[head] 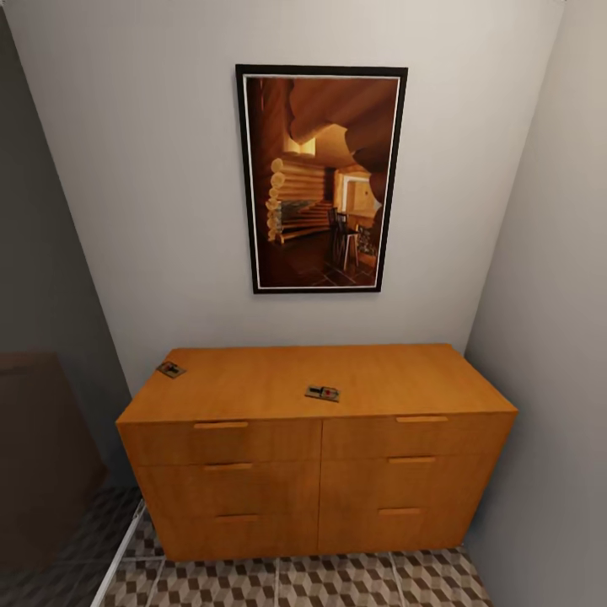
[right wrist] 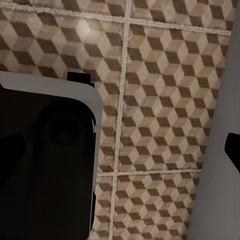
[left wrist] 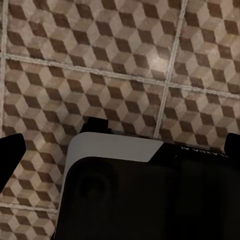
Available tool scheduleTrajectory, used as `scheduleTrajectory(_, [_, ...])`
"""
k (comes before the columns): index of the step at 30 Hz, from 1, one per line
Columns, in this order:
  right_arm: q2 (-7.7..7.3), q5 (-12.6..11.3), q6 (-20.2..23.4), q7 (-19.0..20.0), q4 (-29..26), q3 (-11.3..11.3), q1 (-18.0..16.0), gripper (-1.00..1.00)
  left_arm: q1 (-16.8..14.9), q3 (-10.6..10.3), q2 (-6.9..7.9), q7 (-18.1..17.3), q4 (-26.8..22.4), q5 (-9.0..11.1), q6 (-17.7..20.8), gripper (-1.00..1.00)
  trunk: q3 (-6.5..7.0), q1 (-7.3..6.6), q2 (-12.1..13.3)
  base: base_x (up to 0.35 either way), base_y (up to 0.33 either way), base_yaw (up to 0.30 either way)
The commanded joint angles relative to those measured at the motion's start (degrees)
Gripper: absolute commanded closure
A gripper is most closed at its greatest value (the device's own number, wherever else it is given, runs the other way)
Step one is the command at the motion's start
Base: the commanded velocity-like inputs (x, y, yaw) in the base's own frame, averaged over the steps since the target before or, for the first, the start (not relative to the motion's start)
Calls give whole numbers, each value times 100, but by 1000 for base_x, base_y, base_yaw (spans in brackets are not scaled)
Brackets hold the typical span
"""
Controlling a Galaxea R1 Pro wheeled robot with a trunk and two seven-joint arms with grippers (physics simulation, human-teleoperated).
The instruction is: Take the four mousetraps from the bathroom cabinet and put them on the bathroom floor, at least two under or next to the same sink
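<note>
On the cabinet (head: pixel 337 384) top, two mousetraps (head: pixel 322 393), fingers (left wrist: pixel 11 150) over floor (left wrist: pixel 125 65).

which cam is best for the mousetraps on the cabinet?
Head view. It shows two mousetraps on the cabinet top: one at the left rear corner, one near the front middle. Both wrist views look down at the patterned floor tiles, with no cabinet top in them.

I count two mousetraps on the cabinet (head: pixel 316 396) top: one (head: pixel 171 369) at the back left corner, one (head: pixel 322 393) near the front middle. There is one cabinet, with six drawer fronts in two columns of three, each with one handle. One framed picture (head: pixel 320 179) hangs on the wall above it.
</note>
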Motion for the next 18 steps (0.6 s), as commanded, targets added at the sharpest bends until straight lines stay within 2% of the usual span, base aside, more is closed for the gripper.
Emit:
scheduleTrajectory(1, [1, 44, -18, -28, 18, 34, -8, -100, -4, -48, -1, 7, 4, 50, -20, -100, -7, 0, -4, 0, 0, 0])
scheduleTrajectory(18, [1, 37, -18, -57, 18, 37, -8, -100, -4, -50, 1, 7, -2, 52, -47, -100, -7, 0, -4, 0, 0, 0])
